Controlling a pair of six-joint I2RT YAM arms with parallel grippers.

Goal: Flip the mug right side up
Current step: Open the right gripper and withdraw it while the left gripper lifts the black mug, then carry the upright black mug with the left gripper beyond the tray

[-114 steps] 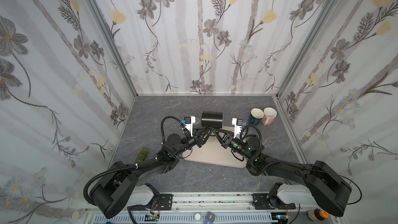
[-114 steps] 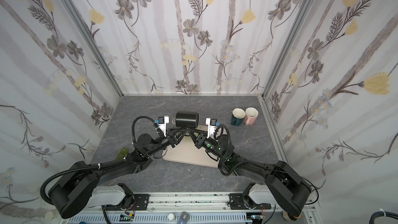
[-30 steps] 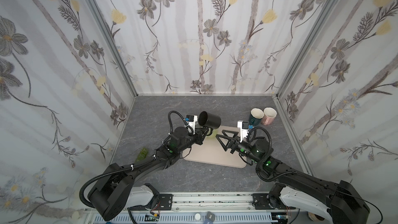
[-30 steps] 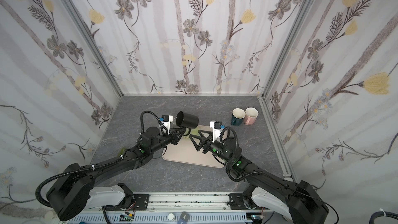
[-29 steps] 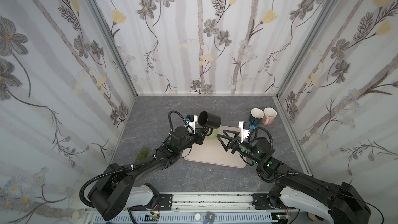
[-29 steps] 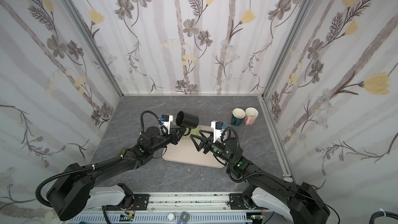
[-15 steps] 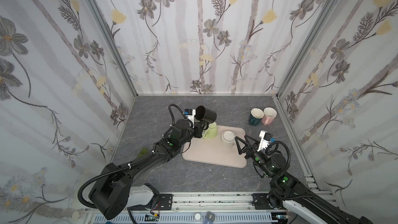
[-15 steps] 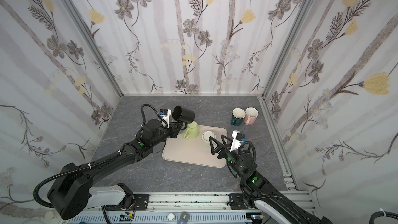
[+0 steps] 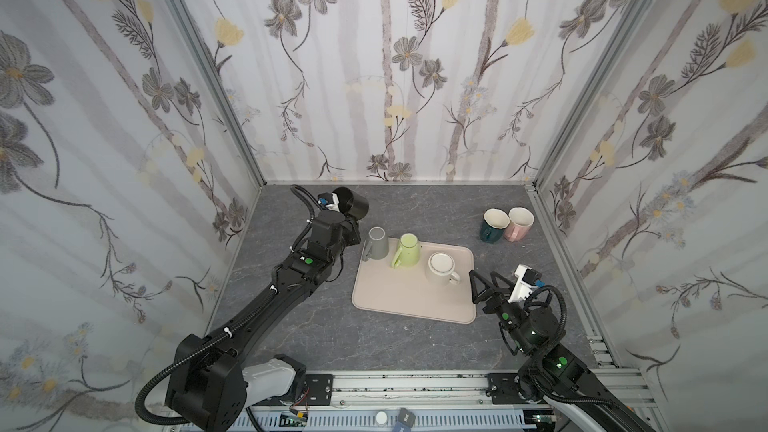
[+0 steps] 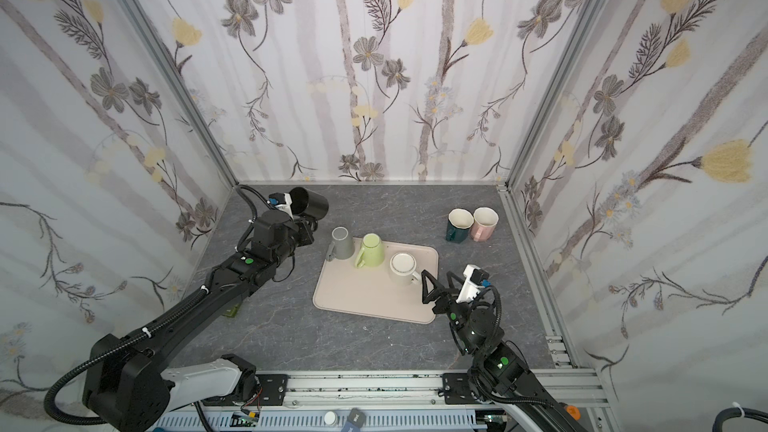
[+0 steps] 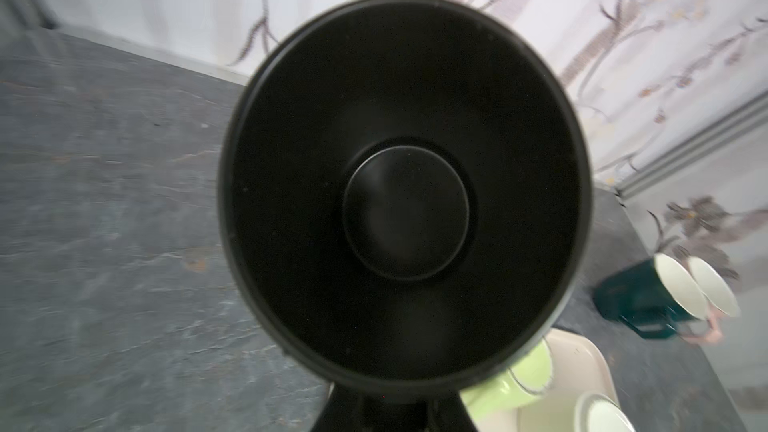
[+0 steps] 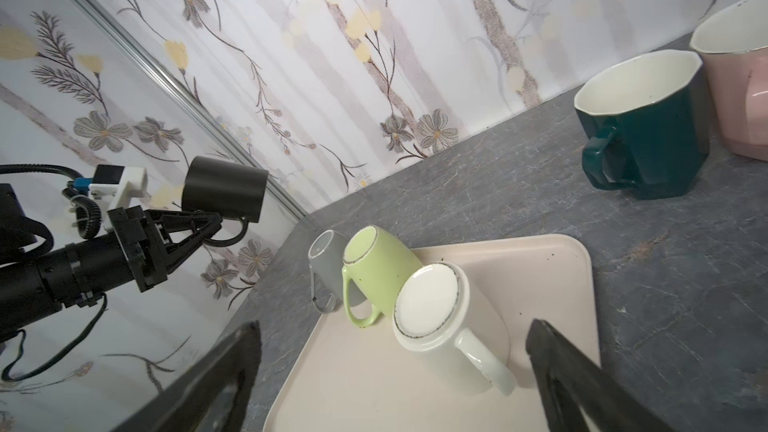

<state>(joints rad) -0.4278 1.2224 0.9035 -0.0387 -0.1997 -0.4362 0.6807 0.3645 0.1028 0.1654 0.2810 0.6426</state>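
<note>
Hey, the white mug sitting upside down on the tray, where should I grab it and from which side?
I'd take the white mug by its handle, coming from the near right, where the open right hand is. The handle sticks out that way with bare tray around it, while the green mug stands close on the opposite side.

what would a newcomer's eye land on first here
A black mug hangs on its side at the back left, handle pinched by the left tool. A grey mug, a green mug and a white mug stand bottom up in a slanting row from the back left corner of the tray; the right tool gapes open beside it.
</note>
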